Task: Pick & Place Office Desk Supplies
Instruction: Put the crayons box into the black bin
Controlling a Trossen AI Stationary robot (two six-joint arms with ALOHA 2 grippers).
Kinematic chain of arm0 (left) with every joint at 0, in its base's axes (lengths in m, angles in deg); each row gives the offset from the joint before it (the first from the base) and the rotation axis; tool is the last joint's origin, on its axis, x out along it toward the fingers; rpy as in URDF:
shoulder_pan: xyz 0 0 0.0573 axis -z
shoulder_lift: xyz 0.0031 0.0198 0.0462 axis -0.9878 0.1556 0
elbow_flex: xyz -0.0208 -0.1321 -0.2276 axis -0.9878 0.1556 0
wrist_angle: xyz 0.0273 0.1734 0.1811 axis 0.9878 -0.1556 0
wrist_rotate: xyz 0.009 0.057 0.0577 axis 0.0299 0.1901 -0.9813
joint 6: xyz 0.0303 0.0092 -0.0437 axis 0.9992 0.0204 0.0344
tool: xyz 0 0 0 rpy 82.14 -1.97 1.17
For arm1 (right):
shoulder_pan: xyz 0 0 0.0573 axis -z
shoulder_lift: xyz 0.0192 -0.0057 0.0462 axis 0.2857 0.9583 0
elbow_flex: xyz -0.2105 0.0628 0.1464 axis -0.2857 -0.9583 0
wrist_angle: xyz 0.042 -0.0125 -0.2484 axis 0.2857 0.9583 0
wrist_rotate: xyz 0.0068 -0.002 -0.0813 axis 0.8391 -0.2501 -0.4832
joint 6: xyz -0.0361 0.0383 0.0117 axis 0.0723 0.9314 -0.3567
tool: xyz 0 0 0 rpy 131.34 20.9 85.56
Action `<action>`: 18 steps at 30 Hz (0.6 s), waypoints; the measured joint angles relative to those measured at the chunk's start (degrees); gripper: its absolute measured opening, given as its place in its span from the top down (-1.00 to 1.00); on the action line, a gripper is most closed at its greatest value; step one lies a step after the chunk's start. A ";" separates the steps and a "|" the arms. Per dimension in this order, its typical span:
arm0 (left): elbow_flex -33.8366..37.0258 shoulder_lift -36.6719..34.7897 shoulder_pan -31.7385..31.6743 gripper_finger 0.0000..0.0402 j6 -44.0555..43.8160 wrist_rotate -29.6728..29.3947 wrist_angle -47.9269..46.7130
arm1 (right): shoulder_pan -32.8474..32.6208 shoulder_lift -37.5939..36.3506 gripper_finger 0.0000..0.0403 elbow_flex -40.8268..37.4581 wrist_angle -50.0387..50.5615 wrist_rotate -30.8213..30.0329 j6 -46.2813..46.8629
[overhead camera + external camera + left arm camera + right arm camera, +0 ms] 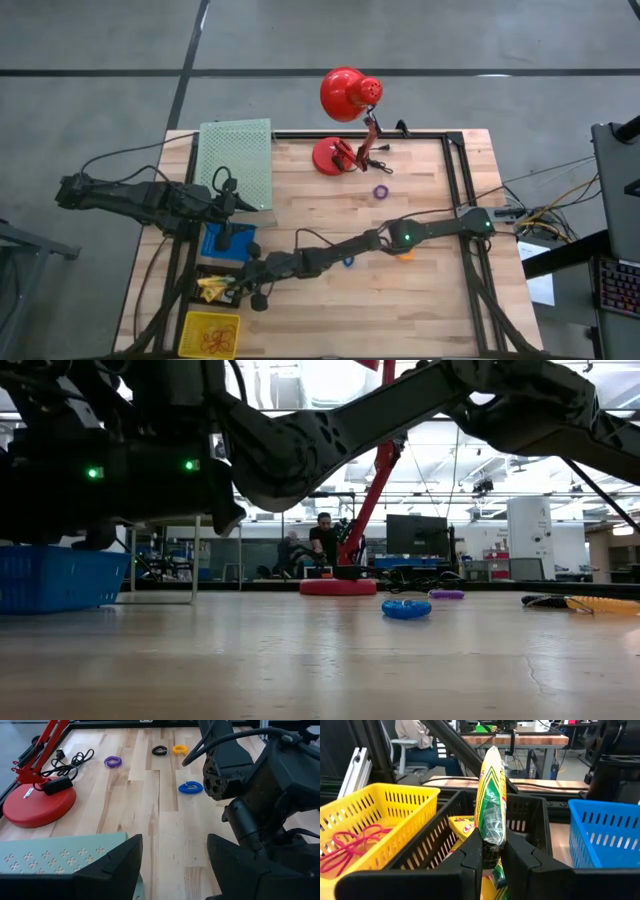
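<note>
Right claw (492,854) pinches a yellow packet (491,800) above the black basket (530,820), beside yellow basket (380,805)

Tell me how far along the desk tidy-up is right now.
Done: red rubber bands lie in the yellow basket. In hand: the right gripper is shut on a yellow packet above the black basket. Left: purple, blue, black and orange rings on the table.
</note>
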 joint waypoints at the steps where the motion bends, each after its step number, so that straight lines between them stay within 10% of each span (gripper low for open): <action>1: -0.01 0.00 -0.02 -0.15 0.00 0.00 0.02 | 0.00 0.00 0.75 0.00 0.11 0.00 0.00; 18: -0.01 0.00 0.00 -0.15 0.00 0.00 0.02 | 0.00 -0.26 0.42 0.00 0.10 -0.02 1.45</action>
